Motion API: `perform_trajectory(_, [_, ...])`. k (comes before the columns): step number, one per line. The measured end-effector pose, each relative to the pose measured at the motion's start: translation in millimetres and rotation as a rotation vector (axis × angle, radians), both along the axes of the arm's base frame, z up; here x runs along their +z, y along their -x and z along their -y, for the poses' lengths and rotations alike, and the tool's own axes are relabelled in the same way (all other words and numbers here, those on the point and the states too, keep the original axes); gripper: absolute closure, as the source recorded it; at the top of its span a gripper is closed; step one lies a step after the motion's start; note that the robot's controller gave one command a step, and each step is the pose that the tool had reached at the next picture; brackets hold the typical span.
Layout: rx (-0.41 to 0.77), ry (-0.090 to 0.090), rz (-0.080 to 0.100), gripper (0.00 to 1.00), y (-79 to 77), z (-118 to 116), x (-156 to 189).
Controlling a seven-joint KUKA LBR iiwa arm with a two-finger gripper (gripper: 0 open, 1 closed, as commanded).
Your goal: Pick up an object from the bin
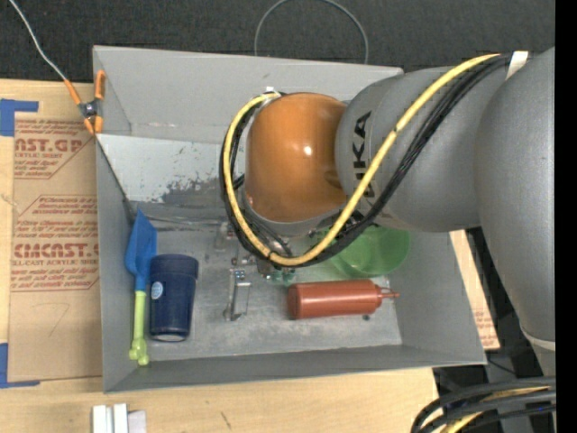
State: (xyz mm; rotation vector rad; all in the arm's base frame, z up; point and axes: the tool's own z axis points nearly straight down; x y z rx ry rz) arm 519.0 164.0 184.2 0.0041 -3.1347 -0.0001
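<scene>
Camera view looks down on the grey arm (469,152), the biggest thing here, which reaches in from well to the right of the dark blue cup (173,296) and ends above and to the right of it. The grey metal bin (162,97) holds that cup on its floor, lying on its side. The arm's orange cover (293,156), ringed by yellow and black cables, hangs up and to the right of the cup.

A green bowl (374,253) sits far to the cup's right and a little higher in the view, partly under the arm. A red-brown bottle (334,299) lies on its side level with the cup, well to its right. A blue scoop (141,251) with a yellow-green handle lies just beside the cup on its left, touching or nearly so.

The gripper (237,294) is down low, near the cup's right side, between the cup and the bottle, over what looks like bare floor. I cannot tell whether it is released or clenched, and I see nothing in it.

By my judgement the pick is not yet made. All four things lie on the floor, and choosing one, closing on it and lifting it are left.
</scene>
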Motion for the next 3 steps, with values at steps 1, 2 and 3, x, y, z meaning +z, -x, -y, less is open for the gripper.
perform_trajectory(1, [-0.002, -0.001, 0.008, 0.0, -2.1, 0.9, 4.4])
perform_trajectory(2, [-0.013, -0.003, 0.007, 0.0, 1.4, 9.4, -70.5])
perform_trajectory(3, [0.024, -0.001, 0.007, 0.0, 1.1, 77.3, -113.5])
